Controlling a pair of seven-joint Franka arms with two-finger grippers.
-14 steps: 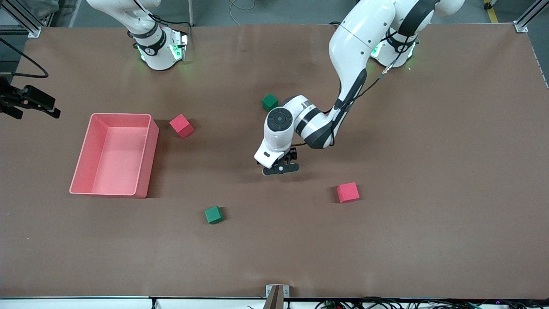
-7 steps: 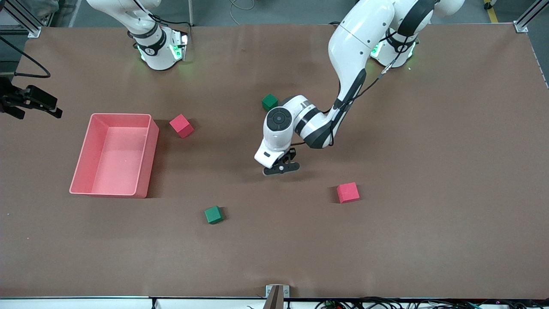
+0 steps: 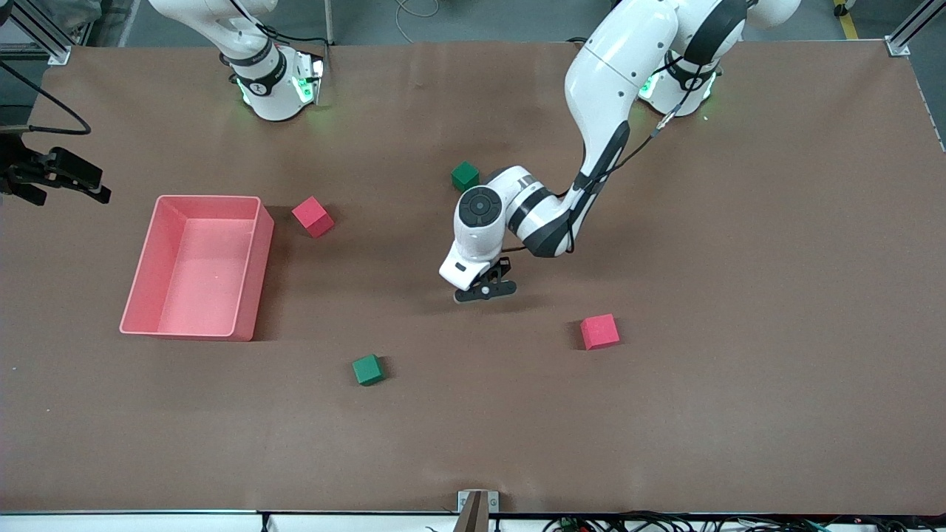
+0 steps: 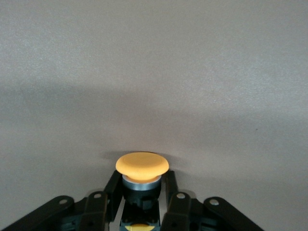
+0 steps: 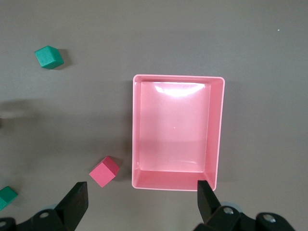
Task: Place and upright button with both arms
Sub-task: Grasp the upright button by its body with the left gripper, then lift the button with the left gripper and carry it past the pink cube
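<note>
small push-button w/ round orange cap, black body [image 4: 142, 168]: pinched in left gripper [image 4: 139, 202], low over brown table [image 3: 665, 414] mid | right gripper [image 5: 139, 197]: wide open, high over pink plastic bin [image 5: 219, 130], waits | done: grab; left: place, stand up

A robotics lab, clearly: two white arms [image 3: 591, 111] bolted to a brown-covered desk [image 3: 739, 406], aluminium framing [image 3: 905, 33] at the corners, cables [image 3: 665, 523] along the edge.
</note>
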